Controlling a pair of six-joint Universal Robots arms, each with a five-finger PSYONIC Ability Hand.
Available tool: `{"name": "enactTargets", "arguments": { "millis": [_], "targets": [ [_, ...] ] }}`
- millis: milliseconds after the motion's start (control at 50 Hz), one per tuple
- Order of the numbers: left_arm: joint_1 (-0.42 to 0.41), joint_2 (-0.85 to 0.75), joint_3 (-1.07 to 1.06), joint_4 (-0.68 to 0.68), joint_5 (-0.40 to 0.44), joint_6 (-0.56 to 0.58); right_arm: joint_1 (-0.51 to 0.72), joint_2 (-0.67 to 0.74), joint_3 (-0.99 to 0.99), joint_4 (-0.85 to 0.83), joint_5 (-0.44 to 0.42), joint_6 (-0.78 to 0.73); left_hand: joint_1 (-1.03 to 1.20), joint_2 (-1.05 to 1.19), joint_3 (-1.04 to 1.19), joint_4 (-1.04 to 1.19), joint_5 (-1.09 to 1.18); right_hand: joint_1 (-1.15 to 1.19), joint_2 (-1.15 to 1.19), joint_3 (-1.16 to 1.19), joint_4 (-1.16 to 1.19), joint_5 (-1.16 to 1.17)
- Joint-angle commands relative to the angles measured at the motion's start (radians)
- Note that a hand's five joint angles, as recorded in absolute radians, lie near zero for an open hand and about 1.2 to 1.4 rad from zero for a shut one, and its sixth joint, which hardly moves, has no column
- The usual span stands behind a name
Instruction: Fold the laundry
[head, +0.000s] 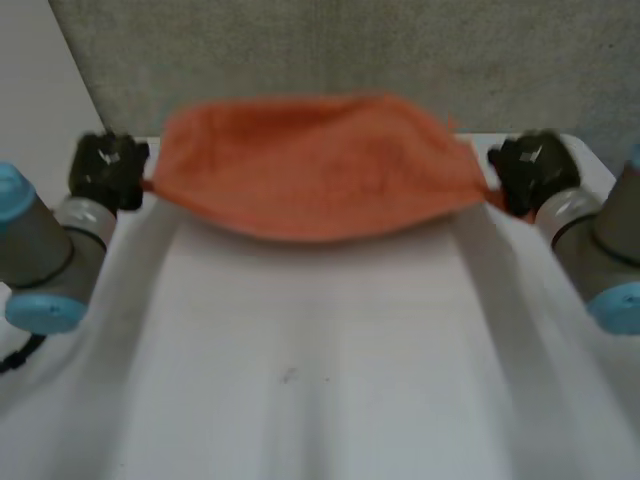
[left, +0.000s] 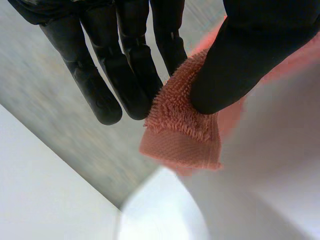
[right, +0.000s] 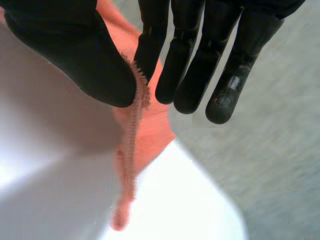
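Observation:
An orange towel (head: 315, 165) hangs stretched in the air above the far part of the white table (head: 300, 380), sagging in the middle. My left hand (head: 108, 168) holds its left corner: in the left wrist view the thumb (left: 250, 55) pinches the fuzzy orange corner (left: 182, 130) against straight fingers (left: 125, 65). My right hand (head: 535, 170) holds the right corner. In the right wrist view the thumb (right: 75, 55) presses the towel's edge (right: 135, 130) against the fingers (right: 180, 65), and a strip of towel dangles below.
A grey panel wall (head: 330, 50) stands right behind the table's far edge. The table's far corners (left: 160, 200) lie under each hand.

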Motion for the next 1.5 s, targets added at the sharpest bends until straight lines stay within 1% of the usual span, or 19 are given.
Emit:
{"name": "enactTargets", "arguments": {
  "millis": [20,80,200,300,320,440,560,660,840,980,1200,1240,1260,1280,1300,1320,1340,1420,1500],
  "targets": [
    [0.001,-0.057,-0.068,-0.012,-0.003,0.005,0.010,0.132,0.015,0.026,0.012,-0.054,0.296,0.198,0.205,0.200,0.260,0.423,0.229,0.213,0.203,0.234],
    [0.003,-0.051,-0.080,-0.014,-0.003,0.006,0.007,0.129,0.018,0.055,0.012,-0.063,0.296,0.198,0.205,0.200,0.260,0.423,0.229,0.213,0.203,0.234],
    [0.011,0.062,-0.203,-0.106,-0.003,0.008,-0.004,0.052,0.016,0.290,0.012,-0.117,0.296,0.198,0.205,0.200,0.260,0.423,0.229,0.213,0.203,0.234],
    [0.015,0.187,-0.295,-0.271,-0.003,0.014,-0.004,-0.070,0.032,0.591,0.009,-0.221,0.296,0.198,0.205,0.200,0.260,0.423,0.229,0.213,0.203,0.234],
    [0.027,0.285,-0.344,-0.417,-0.003,0.061,-0.007,-0.092,0.041,0.635,0.009,-0.244,0.296,0.198,0.205,0.200,0.260,0.423,0.229,0.213,0.203,0.234],
    [0.066,0.438,-0.413,-0.634,0.004,0.235,-0.105,-0.195,0.125,0.819,0.009,-0.433,0.296,0.198,0.205,0.200,0.260,0.423,0.229,0.213,0.203,0.234],
    [0.075,0.452,-0.401,-0.603,0.054,0.284,-0.117,-0.193,0.124,0.735,0.008,-0.456,0.296,0.198,0.205,0.200,0.260,0.423,0.229,0.213,0.203,0.234],
    [0.060,0.315,-0.338,-0.509,0.080,0.283,-0.116,-0.131,0.084,0.602,0.014,-0.436,0.296,0.198,0.205,0.200,0.260,0.423,0.229,0.213,0.203,0.234],
    [0.020,0.064,-0.107,-0.379,0.051,0.280,-0.038,0.110,-0.089,0.320,0.025,-0.296,0.296,0.198,0.205,0.200,0.260,0.423,0.229,0.213,0.203,0.234],
    [0.004,-0.163,0.154,-0.279,-0.060,0.283,-0.007,0.262,-0.215,0.100,0.083,-0.299,0.296,0.198,0.205,0.200,0.260,0.423,0.229,0.213,0.203,0.234],
    [-0.035,-0.286,0.312,-0.170,-0.058,0.284,0.039,0.445,-0.418,0.008,0.092,-0.298,0.296,0.198,0.205,0.200,0.260,0.423,0.229,0.213,0.203,0.234],
    [-0.037,-0.296,0.318,-0.121,-0.045,0.284,0.039,0.451,-0.425,-0.009,0.097,-0.296,0.296,0.198,0.205,0.200,0.260,0.161,-0.033,-0.049,-0.059,-0.028],
    [-0.042,-0.297,0.312,-0.107,-0.032,0.284,0.041,0.451,-0.430,-0.027,0.104,-0.292,0.296,0.198,0.205,0.200,0.260,-0.300,-0.494,-0.510,-0.520,-0.489],
    [-0.042,-0.297,0.312,-0.107,-0.032,0.284,0.041,0.449,-0.430,-0.035,0.110,-0.292,0.296,0.198,0.205,0.200,0.260,-0.566,-0.760,-0.776,-0.786,-0.755],
    [-0.057,-0.293,0.291,-0.101,-0.002,0.286,0.042,0.446,-0.430,-0.041,0.117,-0.289,-0.686,-0.784,-0.777,-0.782,-0.722,-0.798,-0.992,-1.008,-1.018,-0.987],
    [-0.057,-0.293,0.291,-0.101,-0.002,0.286,0.044,0.445,-0.430,-0.049,0.127,-0.281,-0.696,-0.793,-0.787,-0.792,-0.731,-0.799,-0.993,-1.009,-1.019,-0.988],
    [-0.061,-0.292,0.279,-0.099,0.001,0.286,0.045,0.443,-0.427,-0.052,0.132,-0.273,-0.926,-1.023,-1.017,-1.022,-0.961,-0.799,-0.993,-1.009,-1.019,-0.988],
    [-0.085,-0.252,0.220,-0.096,0.008,0.286,0.042,0.417,-0.413,-0.049,0.137,-0.212,-0.926,-1.023,-1.017,-1.022,-0.961,-0.799,-0.993,-1.009,-1.019,-0.988],
    [-0.086,-0.188,0.171,-0.098,0.002,0.283,0.030,0.279,-0.332,-0.040,0.130,-0.108,-0.926,-1.023,-1.017,-1.022,-0.961,-0.799,-0.993,-1.009,-1.019,-0.988]
  ]
}}
